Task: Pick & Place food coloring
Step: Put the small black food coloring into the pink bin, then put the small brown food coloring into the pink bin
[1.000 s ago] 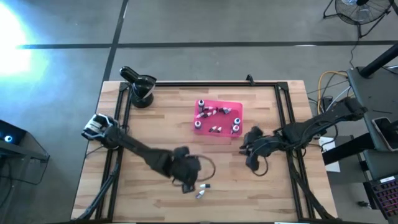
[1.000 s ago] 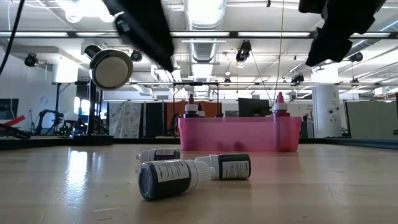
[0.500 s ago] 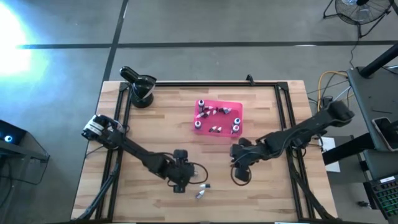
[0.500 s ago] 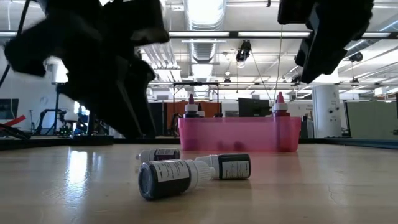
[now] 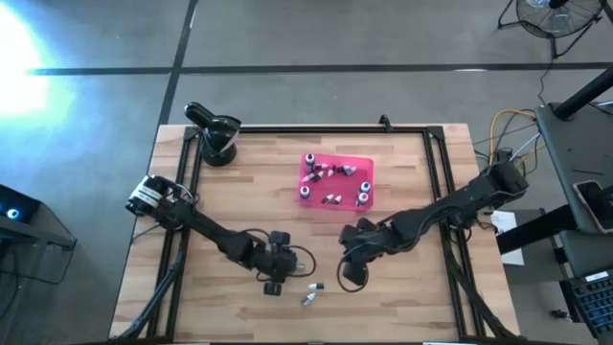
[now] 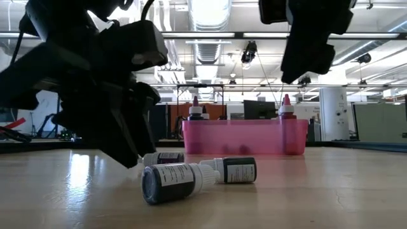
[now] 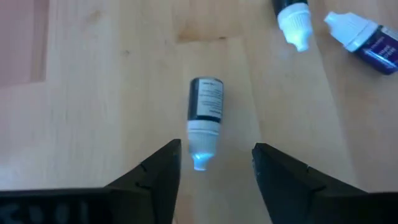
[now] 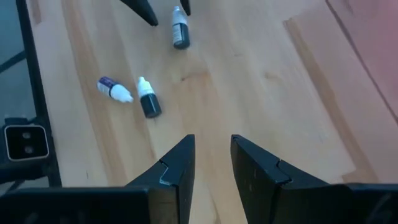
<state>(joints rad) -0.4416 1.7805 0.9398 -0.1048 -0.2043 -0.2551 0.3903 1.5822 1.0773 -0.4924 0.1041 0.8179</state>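
Three small food coloring bottles lie on their sides on the wood near the table's near edge (image 5: 310,293). In the low view they are a dark one (image 6: 172,182), one with a dark label (image 6: 232,170) and one behind them (image 6: 162,158). My left gripper (image 7: 214,155) is open and low over the table. The third bottle (image 7: 205,109) lies just ahead of it, its white cap tip between the fingertips without touching them. My right gripper (image 8: 211,146) is only slightly open, higher up (image 6: 311,32) and to the right of the bottles. More bottles sit in the pink tray (image 5: 335,180).
The pink tray (image 6: 245,137) stands mid-table, beyond the loose bottles, with four capped bottles upright in it (image 6: 196,111) (image 6: 286,108). A black desk lamp (image 5: 215,134) sits at the far left corner. A dark frame rail runs around the table (image 5: 441,172). Bare wood lies between the grippers.
My left gripper has come down from well above the table to just above the wood, beside the lying bottles. My right gripper has moved toward the table's left and near edge, closer to the bottles. The bottles have stayed where they were.
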